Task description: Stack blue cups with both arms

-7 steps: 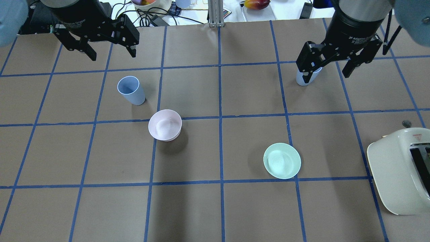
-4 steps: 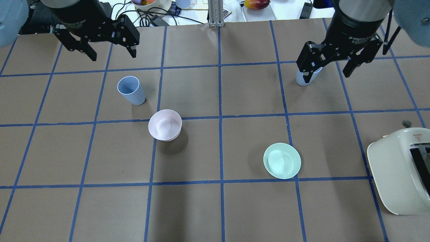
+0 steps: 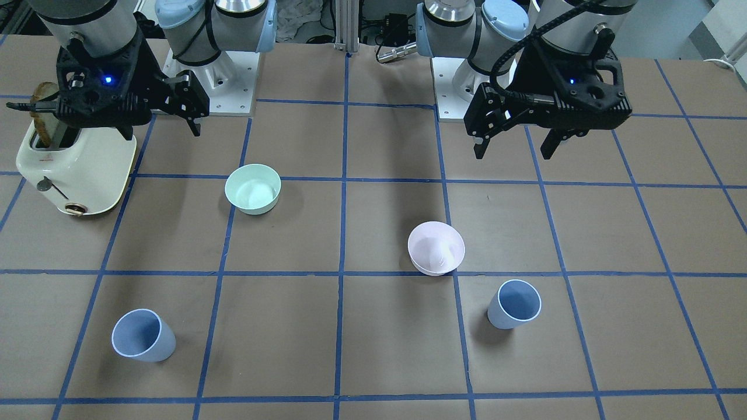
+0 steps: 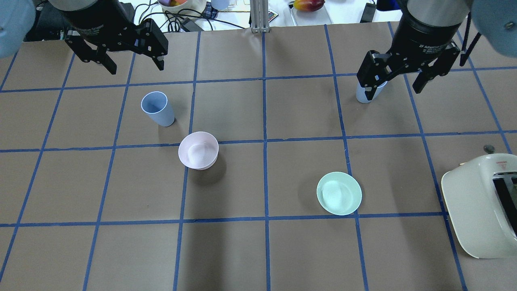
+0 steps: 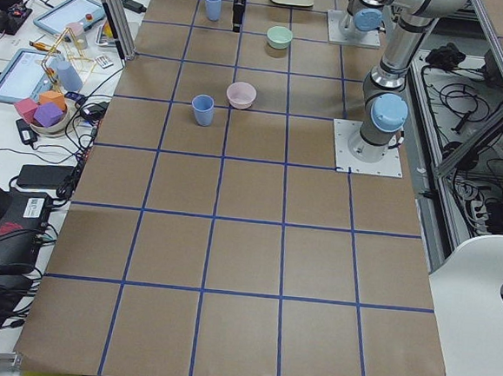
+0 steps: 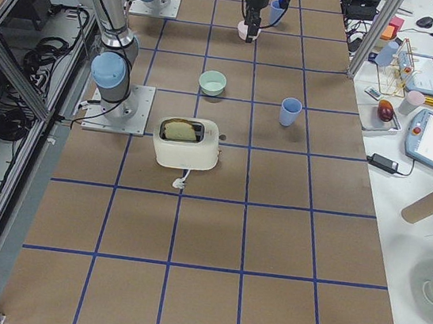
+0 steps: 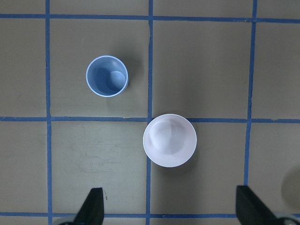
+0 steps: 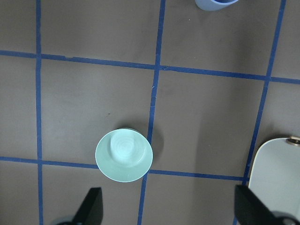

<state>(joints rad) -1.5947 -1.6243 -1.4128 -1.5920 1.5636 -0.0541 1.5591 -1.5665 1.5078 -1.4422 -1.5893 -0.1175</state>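
One blue cup (image 4: 157, 108) stands upright on the left half of the table; it also shows in the front view (image 3: 513, 304) and the left wrist view (image 7: 107, 76). The other blue cup (image 4: 366, 95) stands far right, partly hidden behind a finger of my right gripper (image 4: 392, 87); the front view (image 3: 143, 335) shows it whole. My left gripper (image 4: 134, 64) hangs open and empty high above the table, on the robot's side of the first cup. My right gripper (image 3: 162, 128) is open and empty too, well above the table.
A pale pink bowl (image 4: 198, 150) sits close beside the left cup. A mint-green bowl (image 4: 339, 193) sits right of centre. A cream toaster (image 4: 480, 206) holding a slice of bread stands at the right edge. Clutter lies beyond the far table edge.
Almost nothing: both grippers have shifted only very slightly and stay open. The cups and bowls have not moved.
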